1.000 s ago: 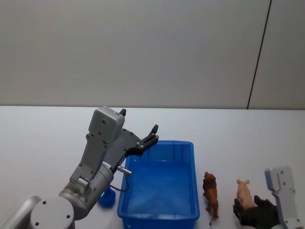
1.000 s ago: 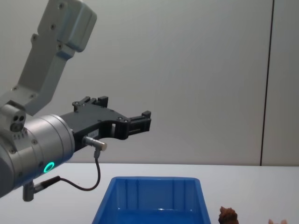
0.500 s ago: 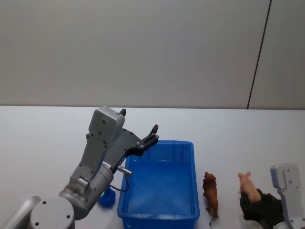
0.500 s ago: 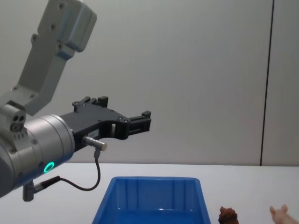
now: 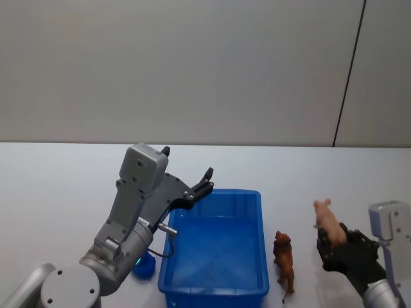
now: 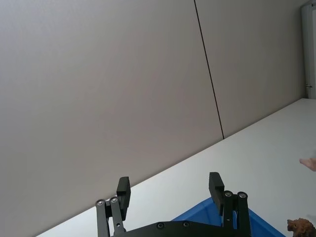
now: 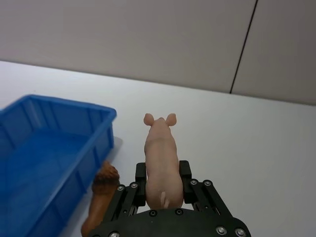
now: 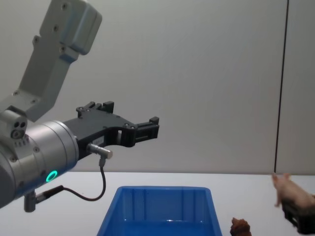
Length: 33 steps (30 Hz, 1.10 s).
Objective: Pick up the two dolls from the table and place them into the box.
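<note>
Right gripper [image 5: 332, 240] sits at 3 o'clock of the box [image 5: 218, 294]. I read its fingers [image 7: 140, 182] as pinching the pig [image 7: 161, 148] by both flanks, snout pointing away from the wrist, body held up off the tabletop [image 5: 58, 186]. The brown doll [image 5: 284, 256] stands on the tabletop between box and pig, just beside the box's 3 o'clock wall. Left gripper [image 6: 169, 181] hovers above the box's 10 o'clock corner, fingers spread wide.

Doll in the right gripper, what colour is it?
The doll is pale pink; the right wrist view shows it best.
</note>
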Tool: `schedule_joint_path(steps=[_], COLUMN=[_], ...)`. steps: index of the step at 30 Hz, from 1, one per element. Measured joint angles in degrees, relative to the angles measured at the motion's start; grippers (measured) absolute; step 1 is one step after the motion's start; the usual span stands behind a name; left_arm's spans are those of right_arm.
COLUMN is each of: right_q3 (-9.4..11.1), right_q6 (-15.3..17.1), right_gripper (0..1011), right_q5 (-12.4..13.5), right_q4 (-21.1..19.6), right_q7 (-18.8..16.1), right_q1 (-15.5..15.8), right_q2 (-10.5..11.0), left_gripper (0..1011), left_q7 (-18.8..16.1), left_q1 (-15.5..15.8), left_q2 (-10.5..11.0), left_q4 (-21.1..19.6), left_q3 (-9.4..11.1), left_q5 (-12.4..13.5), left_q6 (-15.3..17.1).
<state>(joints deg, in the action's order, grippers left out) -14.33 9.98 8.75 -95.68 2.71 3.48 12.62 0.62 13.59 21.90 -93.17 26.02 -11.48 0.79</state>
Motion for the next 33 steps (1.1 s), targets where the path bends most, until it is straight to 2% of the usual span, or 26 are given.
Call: schedule_joint_path(steps=[10, 18, 27, 33], right_q3=[-0.58, -1.38, -2.94, -4.22], right_q6=[-3.17, -3.87, -3.2, -1.38], right_gripper=[381, 381, 381, 397], right_q5=[-0.32, -0.55, -1.09, -1.37], right_q4=[-0.82, -0.02, 3.58, 7.99], right_q7=[-6.77, -11.95, -18.97, -22.94], right_q1=[-1.62, -3.44, -7.21, -10.84], right_q2=[-0.58, -1.63, -4.24, -6.83], left_gripper=[1001, 1001, 1001, 1001], left_q7=[0.0, 0.0, 0.0, 0.0], left_q1=[0.0, 0.0, 0.0, 0.0], left_q2=[0.0, 0.0, 0.0, 0.0], left_q4=[0.0, 0.0, 0.0, 0.0], left_q3=[0.0, 0.0, 0.0, 0.0], left_q5=[0.0, 0.0, 0.0, 0.0], left_q6=[0.0, 0.0, 0.0, 0.0])
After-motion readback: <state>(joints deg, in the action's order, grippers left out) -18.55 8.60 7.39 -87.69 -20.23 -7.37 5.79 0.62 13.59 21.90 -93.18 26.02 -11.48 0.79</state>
